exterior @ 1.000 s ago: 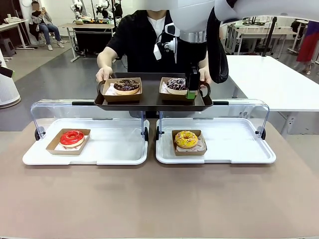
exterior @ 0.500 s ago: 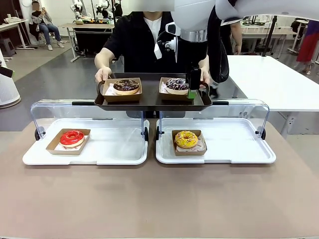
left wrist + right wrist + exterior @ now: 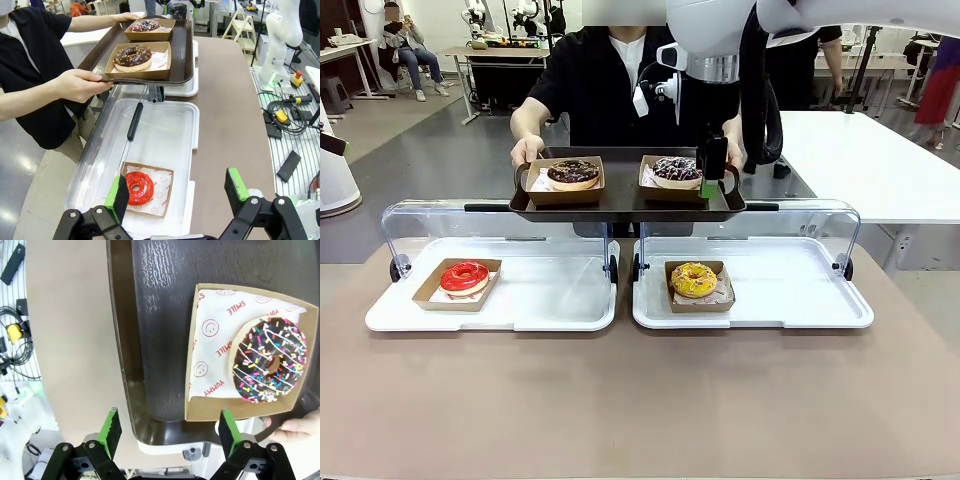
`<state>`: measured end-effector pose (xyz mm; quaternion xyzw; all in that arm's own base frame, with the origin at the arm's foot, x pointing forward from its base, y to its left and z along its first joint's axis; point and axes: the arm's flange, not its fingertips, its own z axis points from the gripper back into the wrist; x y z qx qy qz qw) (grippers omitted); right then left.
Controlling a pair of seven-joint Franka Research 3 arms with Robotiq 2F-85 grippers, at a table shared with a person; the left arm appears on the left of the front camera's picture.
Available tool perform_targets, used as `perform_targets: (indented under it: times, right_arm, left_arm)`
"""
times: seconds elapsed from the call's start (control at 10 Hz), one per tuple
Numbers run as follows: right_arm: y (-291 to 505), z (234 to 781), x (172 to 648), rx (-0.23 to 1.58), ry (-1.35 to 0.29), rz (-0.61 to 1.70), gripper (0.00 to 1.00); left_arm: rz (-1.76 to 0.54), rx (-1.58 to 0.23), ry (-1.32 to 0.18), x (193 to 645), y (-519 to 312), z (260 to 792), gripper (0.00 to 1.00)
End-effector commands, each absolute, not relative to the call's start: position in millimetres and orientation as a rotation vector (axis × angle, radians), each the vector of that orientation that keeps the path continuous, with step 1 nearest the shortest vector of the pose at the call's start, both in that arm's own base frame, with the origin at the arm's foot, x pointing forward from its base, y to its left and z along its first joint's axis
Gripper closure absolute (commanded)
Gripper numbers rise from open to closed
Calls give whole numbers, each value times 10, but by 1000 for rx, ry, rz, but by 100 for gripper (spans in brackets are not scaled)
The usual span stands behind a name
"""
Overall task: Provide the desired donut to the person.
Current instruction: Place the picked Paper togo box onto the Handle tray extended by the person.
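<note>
Our right gripper [image 3: 711, 170] hides part of the sprinkled chocolate donut [image 3: 270, 360] in its cardboard tray; its jaws stand apart over the brown tray [image 3: 620, 205], gripping nothing. The person [image 3: 590, 75] holds that tray, which also carries a chocolate nut donut [image 3: 574, 172]. Our left gripper [image 3: 177, 192], jaws apart, hangs to the left of the red donut [image 3: 139, 185]. A yellow donut [image 3: 694, 279] sits in the right white bin [image 3: 800, 300].

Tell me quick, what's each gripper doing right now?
Left gripper: open, empty, to the left of the red donut.
Right gripper: open, empty, over the brown tray.
</note>
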<state>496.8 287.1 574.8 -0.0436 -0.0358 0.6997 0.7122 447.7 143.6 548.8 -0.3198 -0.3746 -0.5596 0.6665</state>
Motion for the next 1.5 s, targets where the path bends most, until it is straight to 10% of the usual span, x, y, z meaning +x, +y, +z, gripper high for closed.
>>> perform_targets:
  times: [0.0,1.4]
  right_arm:
    - [2902,5744,4968,-97,-89,1558,0]
    - [2653,5883,5014,20,-169,1526,0]
  left_arm:
    - [-1264,-721,-855,4473,1441,5501,0]
    - [-1264,-721,-855,4473,1441,5501,0]
